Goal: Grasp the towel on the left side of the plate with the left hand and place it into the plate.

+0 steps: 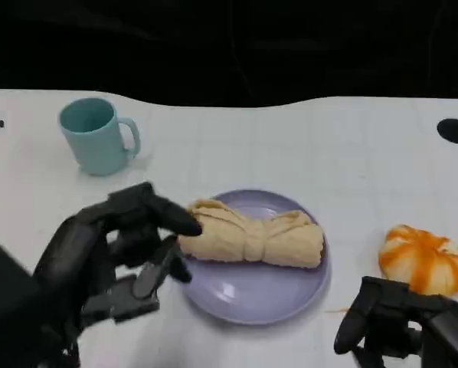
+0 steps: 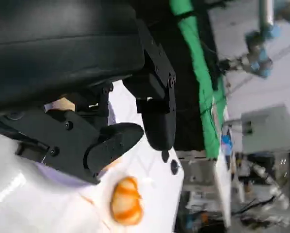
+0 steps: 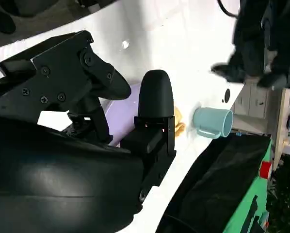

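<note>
I have the left hand [image 1: 118, 253] at the near-left rim of the plate [image 1: 252, 295], fingers slightly apart and closing, its upper fingertip touching or just over the near end of the towel [image 1: 248, 234]. I cannot tell whether any finger is pinching cloth; it looks to me like a release, hand nearly closed and holding nothing. The towel lies inside the plate, just beyond my fingertips. To finish cleanly I would lift the fingers straight off, then draw back toward myself, so nothing snags a fold and drags the roll over the rim. The towel is a rolled bundle, cinched at its middle; its long axis runs away from the left hand, sideways across the plate toward the right hand [image 1: 401, 322], which rests with its fingers curled in on nothing.
</note>
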`<state>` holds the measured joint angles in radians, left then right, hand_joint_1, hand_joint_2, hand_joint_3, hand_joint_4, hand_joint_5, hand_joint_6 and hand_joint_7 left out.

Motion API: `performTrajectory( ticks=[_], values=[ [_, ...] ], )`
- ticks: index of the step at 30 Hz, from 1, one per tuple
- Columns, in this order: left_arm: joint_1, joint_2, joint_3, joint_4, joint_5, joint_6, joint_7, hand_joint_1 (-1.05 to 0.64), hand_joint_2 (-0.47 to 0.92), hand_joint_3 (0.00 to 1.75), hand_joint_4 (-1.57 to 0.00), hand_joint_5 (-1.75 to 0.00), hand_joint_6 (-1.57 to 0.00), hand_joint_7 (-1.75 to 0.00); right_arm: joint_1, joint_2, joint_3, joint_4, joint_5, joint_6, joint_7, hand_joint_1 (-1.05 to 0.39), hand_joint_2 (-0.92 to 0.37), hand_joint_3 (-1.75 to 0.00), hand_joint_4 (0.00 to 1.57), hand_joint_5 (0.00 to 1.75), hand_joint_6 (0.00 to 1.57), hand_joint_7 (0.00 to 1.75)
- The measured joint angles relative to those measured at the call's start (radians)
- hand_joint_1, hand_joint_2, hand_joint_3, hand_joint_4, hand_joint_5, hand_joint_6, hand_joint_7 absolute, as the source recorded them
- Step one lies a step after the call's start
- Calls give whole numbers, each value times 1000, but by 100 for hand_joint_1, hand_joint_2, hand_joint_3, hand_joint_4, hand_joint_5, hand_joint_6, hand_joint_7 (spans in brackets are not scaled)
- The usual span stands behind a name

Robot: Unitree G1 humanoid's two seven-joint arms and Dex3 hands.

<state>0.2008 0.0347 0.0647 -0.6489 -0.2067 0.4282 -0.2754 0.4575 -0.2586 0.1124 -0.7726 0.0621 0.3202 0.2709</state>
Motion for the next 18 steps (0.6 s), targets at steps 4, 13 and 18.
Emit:
performTrajectory(
  ticks=[4, 13, 18],
  values=[
    [79, -33, 36, -98, -118, 125, 61, -10, 57, 133, -81, -174, -68, -159, -3, -1, 0, 0, 0, 3, 0, -9, -58, -107, 72, 174, 66, 139],
    [141, -59, 128, -210, -393, 396, 195, -6, 57, 140, -86, -175, -69, -175, -6, -1, -7, 1, 13, 3, 5, -9, -59, -108, 72, 173, 66, 139],
    [163, -35, 106, -211, -394, 397, 207, -5, 52, 145, -85, -175, -68, -175, -6, -2, -16, 5, 15, 3, 8, -9, -58, -107, 72, 172, 66, 138]
  ],
)
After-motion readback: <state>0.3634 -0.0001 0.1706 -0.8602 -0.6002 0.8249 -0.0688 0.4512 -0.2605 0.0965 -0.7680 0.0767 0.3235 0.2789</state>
